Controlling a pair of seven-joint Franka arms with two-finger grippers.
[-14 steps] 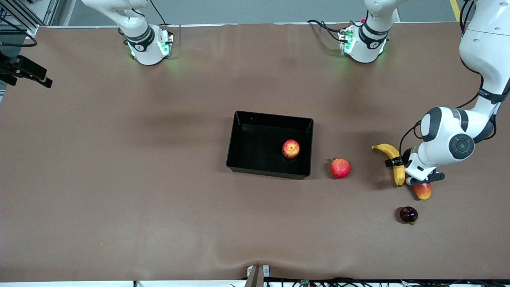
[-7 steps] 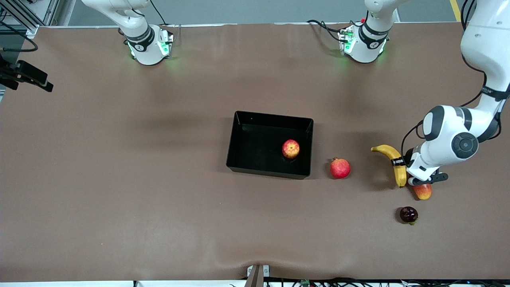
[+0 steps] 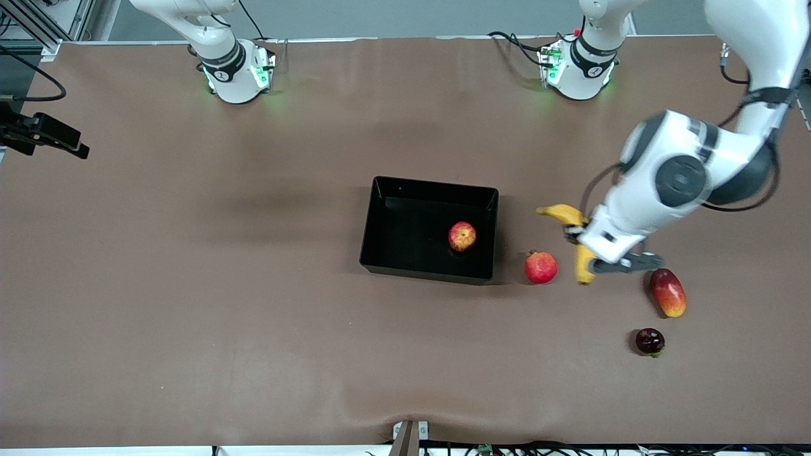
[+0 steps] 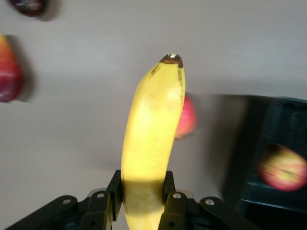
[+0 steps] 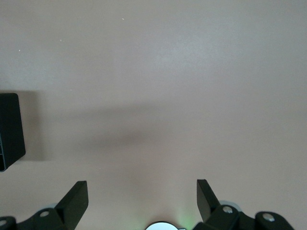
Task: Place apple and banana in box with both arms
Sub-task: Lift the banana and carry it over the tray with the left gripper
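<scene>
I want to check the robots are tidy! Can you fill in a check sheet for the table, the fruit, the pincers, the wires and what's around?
Surface: brown table, slightly rippled near the front camera's edge.
Job's things: apple lies in the black box; banana is in the air, over the table between the box and the mango.
Clutter: pomegranate beside the box; mango and a dark round fruit toward the left arm's end.
Grippers: left pincer shut on the banana; right pincer open, waiting over bare table.
Cables: black cables along the left arm's wrist and by the base of another arm at the back edge.
Surroundings: two more white robot arms at the table's back edge.
</scene>
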